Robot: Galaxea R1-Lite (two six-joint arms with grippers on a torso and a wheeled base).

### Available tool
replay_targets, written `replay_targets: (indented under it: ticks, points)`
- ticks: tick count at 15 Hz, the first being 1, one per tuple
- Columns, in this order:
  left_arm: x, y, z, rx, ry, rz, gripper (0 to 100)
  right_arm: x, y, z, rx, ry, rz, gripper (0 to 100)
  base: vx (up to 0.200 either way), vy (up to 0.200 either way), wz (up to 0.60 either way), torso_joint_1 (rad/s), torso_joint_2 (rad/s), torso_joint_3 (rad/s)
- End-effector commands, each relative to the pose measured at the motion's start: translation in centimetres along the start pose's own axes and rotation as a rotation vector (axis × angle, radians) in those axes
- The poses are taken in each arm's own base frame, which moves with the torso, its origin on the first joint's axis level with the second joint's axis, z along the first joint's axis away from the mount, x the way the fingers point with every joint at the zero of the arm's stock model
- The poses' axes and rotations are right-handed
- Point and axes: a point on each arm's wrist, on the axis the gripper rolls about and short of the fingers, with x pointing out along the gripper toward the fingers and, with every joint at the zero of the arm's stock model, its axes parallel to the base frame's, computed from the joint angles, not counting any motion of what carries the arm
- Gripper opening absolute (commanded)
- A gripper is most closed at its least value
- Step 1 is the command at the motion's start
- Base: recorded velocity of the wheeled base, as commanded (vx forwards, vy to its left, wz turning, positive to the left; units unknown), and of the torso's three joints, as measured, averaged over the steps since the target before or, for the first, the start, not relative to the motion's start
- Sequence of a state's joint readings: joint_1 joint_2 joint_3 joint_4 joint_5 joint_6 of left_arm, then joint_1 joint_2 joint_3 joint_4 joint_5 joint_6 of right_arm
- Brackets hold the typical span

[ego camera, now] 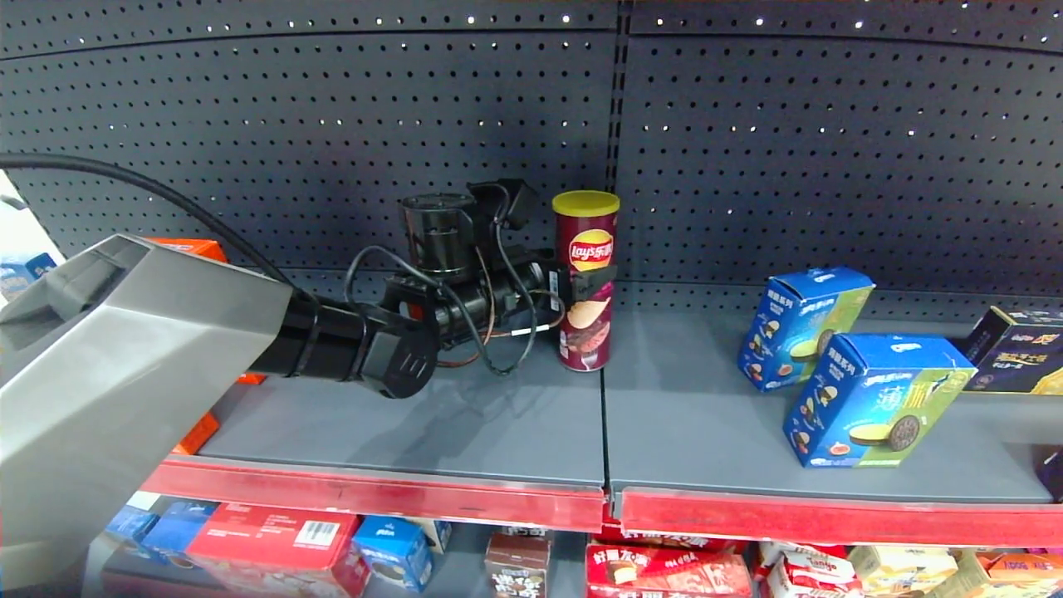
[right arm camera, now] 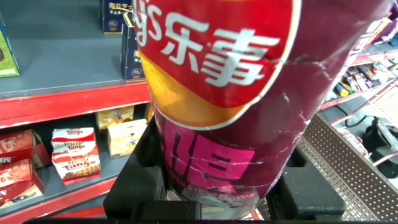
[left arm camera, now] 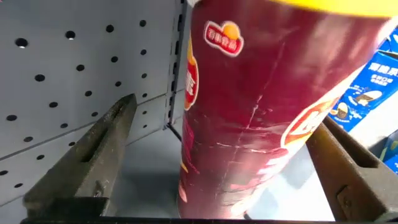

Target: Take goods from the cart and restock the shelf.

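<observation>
1. Left edge of the head view: 1 orange box point(ego camera: 189, 247) on the shelf point(ego camera: 465, 423), mostly hidden behind the left arm.
2. Mid-frame: the left gripper point(ego camera: 591, 286) has its jaws spread on either side of the chips can point(ego camera: 586, 249). In the left wrist view, one finger point(left arm camera: 93, 162) stands clear of the can wall with a visible gap. The other finger point(left arm camera: 348, 168) is right at the wall; can't tell if it makes contact.
3. The chips can is upright with its yellow lid on top and its base on the shelf board. It sits just left of the seam between the 2 boards, near the pegboard back panel point(ego camera: 789, 141).
4. Right of centre: 2 blue-green boxes, the rear cookie box point(ego camera: 801, 328) and the front cookie box point(ego camera: 876, 399). Both are turned at an angle and are well apart from the can.
5. Right edge: 2 dark boxes point(ego camera: 1017, 349), cut off by the frame.
6. Bottom band: 2 red edge strips point(ego camera: 374, 490) with a lower tier of mixed boxes under them, including 1 big red box point(ego camera: 274, 540) at lower left.
7. Right wrist view: the right gripper point(right arm camera: 217, 202) pinches the second chips can point(right arm camera: 230, 93), black pads point(right arm camera: 134, 186) tight on both sides of its lower body. There is wire mesh point(right arm camera: 348, 168) at lower right of that frame. Can total: 2.
</observation>
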State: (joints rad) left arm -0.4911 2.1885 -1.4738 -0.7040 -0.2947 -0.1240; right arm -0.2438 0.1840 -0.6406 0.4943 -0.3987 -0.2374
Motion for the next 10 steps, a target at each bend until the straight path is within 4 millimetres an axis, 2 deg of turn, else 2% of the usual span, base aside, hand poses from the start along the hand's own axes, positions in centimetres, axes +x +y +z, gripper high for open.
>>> replay_targets:
  ticks: [1, 8, 10]
  points:
    - [0.08, 0.04, -0.06, 0.0, 0.0, 0.0, 0, 0.02, 0.0, 0.03, -0.001, 0.001, 0.0, 0, 0.0, 0.0, 0.0, 0.0, 0.0, 0.0]
    - [-0.21, 0.04, 0.04, -0.001, 0.002, 0.011, 0, -0.2, -0.11, 0.12, 0.005, -0.012, -0.003, 0, 0.0, 0.0, 0.0, 0.0, 0.0, 0.0]
    - [-0.91, -0.22, 0.45, -0.002, 0.002, 0.019, 0, -0.21, -0.14, 0.17, 0.006, -0.015, -0.002, 0, 0.0, 0.0, 0.0, 0.0, 0.0, 0.0]
